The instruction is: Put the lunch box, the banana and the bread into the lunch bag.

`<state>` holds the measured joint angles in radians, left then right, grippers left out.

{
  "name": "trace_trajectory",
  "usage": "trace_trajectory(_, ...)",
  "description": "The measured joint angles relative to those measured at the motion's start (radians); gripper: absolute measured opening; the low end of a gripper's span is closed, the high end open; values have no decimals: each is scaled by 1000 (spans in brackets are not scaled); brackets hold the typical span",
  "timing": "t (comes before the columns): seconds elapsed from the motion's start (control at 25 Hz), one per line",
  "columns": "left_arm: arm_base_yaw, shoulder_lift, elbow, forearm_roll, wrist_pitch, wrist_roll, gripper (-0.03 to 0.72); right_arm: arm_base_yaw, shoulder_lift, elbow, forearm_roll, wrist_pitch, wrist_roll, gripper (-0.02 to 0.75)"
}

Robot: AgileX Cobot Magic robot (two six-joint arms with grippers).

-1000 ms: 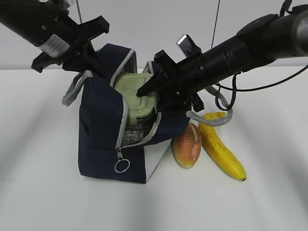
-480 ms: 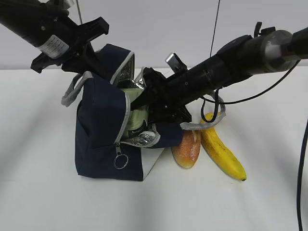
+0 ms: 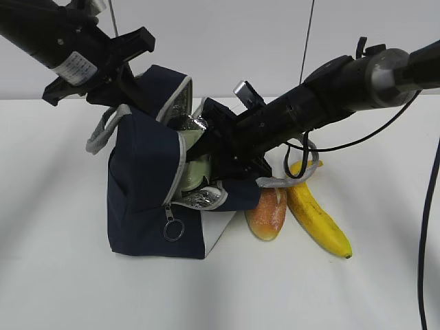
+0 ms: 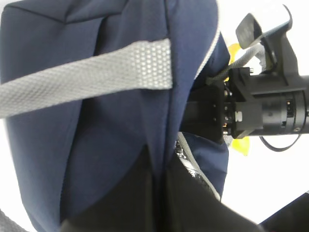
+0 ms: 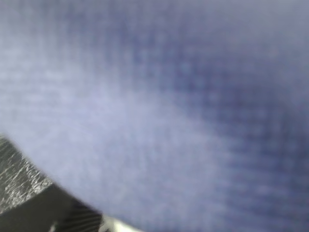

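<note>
Inside navy lunch bag [image 3: 148,185]: sage-lidded lunch box [image 3: 197,168]; left hand [image 3: 141,96] pinching flap, right hand's grip hidden.

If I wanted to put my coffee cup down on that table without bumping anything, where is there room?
The white table is bare left of the lunch bag, along the front edge, and right of the banana. It is crowded in the middle: the bread lies squeezed between bag and banana, and both arms reach over the bag's open top, where the lunch box sits.
</note>
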<state>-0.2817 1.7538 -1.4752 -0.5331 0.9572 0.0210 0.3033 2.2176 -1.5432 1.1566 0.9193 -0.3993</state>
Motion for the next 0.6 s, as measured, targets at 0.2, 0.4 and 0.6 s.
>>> trace_trajectory(0.2, 0, 0, 0, 4, 4, 0, -3, 1, 0, -1, -1, 9, -2, 431)
trace_trajectory(0.4, 0, 0, 0, 9, 7, 0, -3, 1, 0, -15, -3, 48, -4, 437)
trace_trajectory(0.6, 0, 0, 0, 17, 9, 0, -3, 1, 0, -93, -49, 174, -6, 438)
